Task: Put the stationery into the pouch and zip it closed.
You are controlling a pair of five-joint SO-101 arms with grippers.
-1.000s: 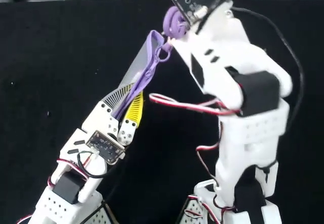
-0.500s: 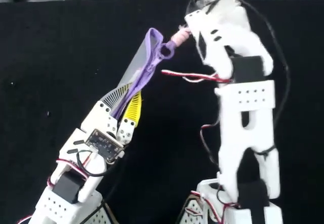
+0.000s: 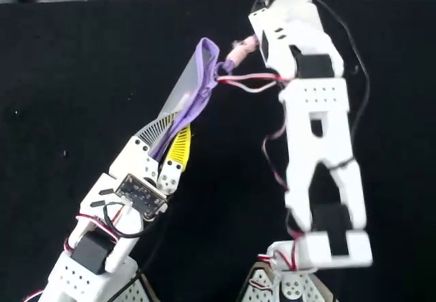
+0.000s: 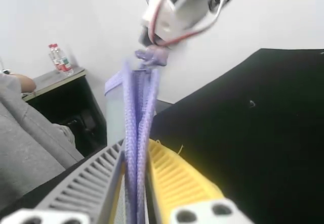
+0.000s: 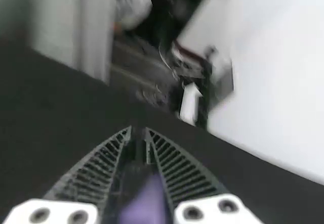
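since the pouch looks limp and light, left fingers pinch its end, right fingers seemingly nip its pull.

This looks like a robotics lab or test room. A worktop draped in matte black cloth carries two white 3D-printed plastic arms with bare red-and-white wiring. Plain white walls stand behind, and a dark side cabinet bears small clear red-capped bottles.
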